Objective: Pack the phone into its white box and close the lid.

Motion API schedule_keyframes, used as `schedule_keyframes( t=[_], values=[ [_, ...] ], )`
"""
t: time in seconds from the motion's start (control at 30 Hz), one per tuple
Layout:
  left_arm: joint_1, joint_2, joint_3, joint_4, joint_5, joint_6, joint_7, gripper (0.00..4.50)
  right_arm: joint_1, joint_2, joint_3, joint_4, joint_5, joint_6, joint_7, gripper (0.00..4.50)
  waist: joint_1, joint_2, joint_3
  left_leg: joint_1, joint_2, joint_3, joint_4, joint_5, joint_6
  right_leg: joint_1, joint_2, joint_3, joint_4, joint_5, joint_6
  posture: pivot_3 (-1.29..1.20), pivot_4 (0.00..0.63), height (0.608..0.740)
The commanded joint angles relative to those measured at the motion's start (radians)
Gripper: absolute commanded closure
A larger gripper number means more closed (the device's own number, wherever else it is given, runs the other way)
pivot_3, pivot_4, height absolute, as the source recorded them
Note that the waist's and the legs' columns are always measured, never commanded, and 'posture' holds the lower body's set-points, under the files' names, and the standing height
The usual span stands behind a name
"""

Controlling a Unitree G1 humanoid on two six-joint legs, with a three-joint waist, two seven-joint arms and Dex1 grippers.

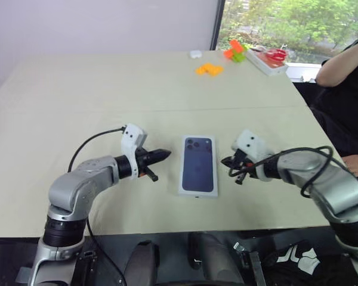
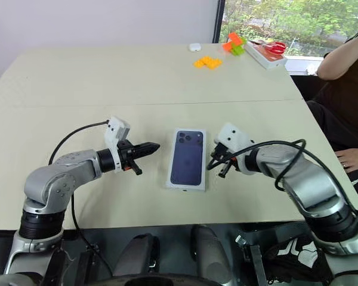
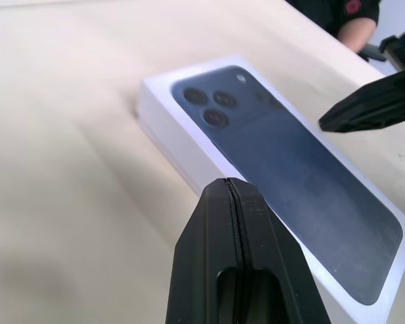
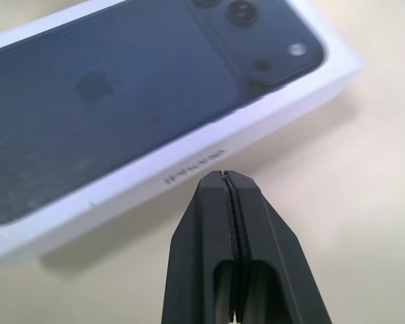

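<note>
Both tools are clenched tight with nothing in them. Left tool (image 1: 166,154) sits just off the left long side of the box, fingers pressed together and pointing across at it, not touching. Right tool (image 1: 227,161) does the same on the other side, fingers pinched together with a small gap of bare table between them and the box edge.

Between the two is the lid (image 1: 198,165), lying flat on the beige table (image 1: 107,95) with its printed dark blue phone picture facing up, camera cluster at the far end. From the wrist views it looks fully seated, white side walls going right down to the table, so the white box underneath is covered. I can't see the real phone anywhere, so can't say for sure it's inside.

Nothing is crowding the box, the table around it is bare on all sides. Other stuff is well away at the far right end of the table: some orange blocks (image 1: 209,69), an orange and green toy (image 1: 235,50), a small white thing (image 1: 195,53) that's too small to make out, and a white tray (image 1: 261,63) with something red (image 1: 276,54) in it. A person's arm (image 1: 346,65) in a dark sleeve shows off the right edge of the table, near that tray.
</note>
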Motion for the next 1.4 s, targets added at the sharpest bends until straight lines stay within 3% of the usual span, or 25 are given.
schedule_keyframes(
  t=[0.03, 0.13, 0.33, 0.5, 0.7, 0.87, 1.0, 1.23, 1.4],
  values=[
    [-0.094, -0.048, 0.004, 0.040, 0.012, -0.044, 0.051, 4.50, 0.029, -0.023, -0.083, -0.070, 0.057, -0.068, 0.066, 4.47, 0.000, 0.000, 0.000, 0.000, 0.000, 0.000, 0.000, 0.000, 0.000, 0.000, 0.000, 0.000, 0.000, 0.000, 0.000, 0.00, 0.150, 0.740],
    [-0.169, -0.092, -0.064, 0.091, 0.065, -0.070, 0.083, 4.50, 0.051, -0.007, -0.100, -0.122, 0.122, -0.060, 0.095, 4.47, -0.002, 0.000, 0.000, 0.000, -0.001, 0.001, 0.000, 0.000, 0.000, 0.001, -0.001, 0.000, -0.001, 0.000, 0.000, 0.00, 0.150, 0.740],
    [-0.316, -0.169, -0.249, 0.335, 0.241, -0.086, 0.150, 4.50, 0.067, 0.067, 0.037, -0.177, 0.121, 0.022, 0.007, 4.47, -0.009, 0.000, 0.000, 0.000, -0.002, 0.000, 0.000, 0.000, 0.000, 0.006, -0.001, 0.000, -0.001, 0.000, 0.001, 0.00, 0.150, 0.740],
    [-0.329, -0.148, -0.369, 0.386, 0.303, -0.017, 0.110, 4.50, 0.068, 0.075, 0.098, -0.157, 0.106, 0.107, -0.057, 4.47, -0.006, 0.000, 0.000, 0.000, -0.001, -0.001, -0.001, 0.000, 0.000, 0.006, 0.000, 0.000, 0.000, 0.000, 0.000, 0.00, 0.150, 0.740],
    [-0.292, -0.130, -0.428, 0.399, 0.363, 0.006, 0.109, 4.50, 0.075, 0.045, 0.137, -0.134, 0.082, 0.123, -0.080, 4.47, -0.004, 0.000, -0.006, 0.001, -0.001, -0.001, -0.001, 0.000, 0.000, 0.008, 0.000, 0.000, -0.001, -0.001, 0.000, 0.00, 0.150, 0.740],
    [-0.241, -0.160, -0.308, 0.327, 0.329, -0.101, 0.112, 4.50, 0.068, 0.059, 0.107, -0.128, 0.073, 0.072, -0.092, 4.47, -0.007, 0.001, -0.014, 0.002, -0.001, -0.001, -0.001, 0.000, 0.000, 0.008, 0.000, 0.000, -0.001, -0.002, -0.002, 0.00, 0.150, 0.740],
    [-0.146, -0.133, -0.094, 0.161, 0.282, -0.253, 0.135, 4.50, 0.050, 0.156, -0.067, -0.048, 0.061, -0.069, -0.171, 4.47, -0.012, 0.000, -0.013, 0.001, 0.000, 0.000, -0.001, 0.000, 0.000, 0.006, 0.000, 0.000, -0.001, -0.002, -0.001, 0.00, 0.150, 0.740],
    [0.078, 0.056, 0.200, 0.097, 0.281, -0.329, 0.145, 4.50, 0.022, 0.179, -0.184, 0.186, -0.011, -0.209, -0.217, 4.47, -0.010, 0.001, -0.013, 0.001, 0.002, 0.001, -0.002, 0.000, 0.000, 0.005, 0.002, 0.001, -0.001, 0.000, 0.000, 0.00, 0.150, 0.740],
    [0.304, 0.140, 0.398, 0.102, 0.284, -0.463, 0.124, 4.50, -0.023, 0.222, -0.244, 0.380, -0.009, -0.314, -0.210, 4.47, -0.008, 0.001, -0.013, 0.002, 0.002, 0.002, -0.002, 0.000, 0.000, 0.004, 0.000, 0.001, -0.002, -0.002, -0.003, 0.00, 0.150, 0.740]
  ],
)
